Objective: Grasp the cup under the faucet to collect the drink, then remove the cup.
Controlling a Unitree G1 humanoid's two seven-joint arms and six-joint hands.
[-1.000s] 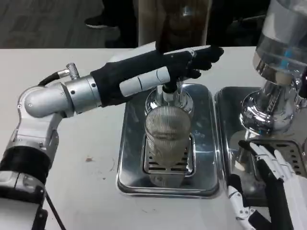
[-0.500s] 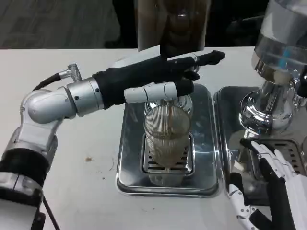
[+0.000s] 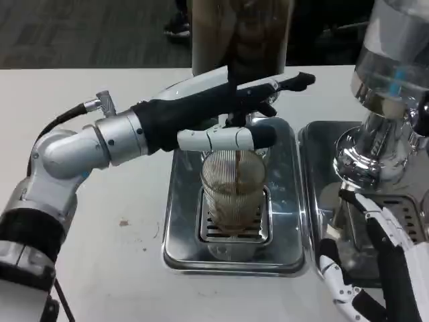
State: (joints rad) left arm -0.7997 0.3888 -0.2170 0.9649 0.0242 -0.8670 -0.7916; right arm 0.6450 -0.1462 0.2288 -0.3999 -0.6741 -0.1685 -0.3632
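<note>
The left forearm is extended from the picture's left across the white table, toward the centre. The left hand is held over the faucet, with its dark fingers stretched out nearly flat and close together, pointing right. One white-and-black finger is laid crosswise just above the cup's rim. Whether the faucet's lever is pressed or gripped cannot be told; nothing is seen enclosed in the hand.

The cup, clear and ribbed, is stood upright on the slotted grate of the centre drip tray, directly under the faucet. A thin brown stream is seen falling into it, and brown drink is collected in its lower part. The cup is touched by neither hand, as far as can be seen. Behind the faucet, a dark drink tank is seen at the top edge.

To the right, a second tray is set just beside the first, with a chrome dispenser stood on it. At the lower right, the right hand is held low in front of that tray, its fingers spread apart and holding nothing, well apart from the cup.
</note>
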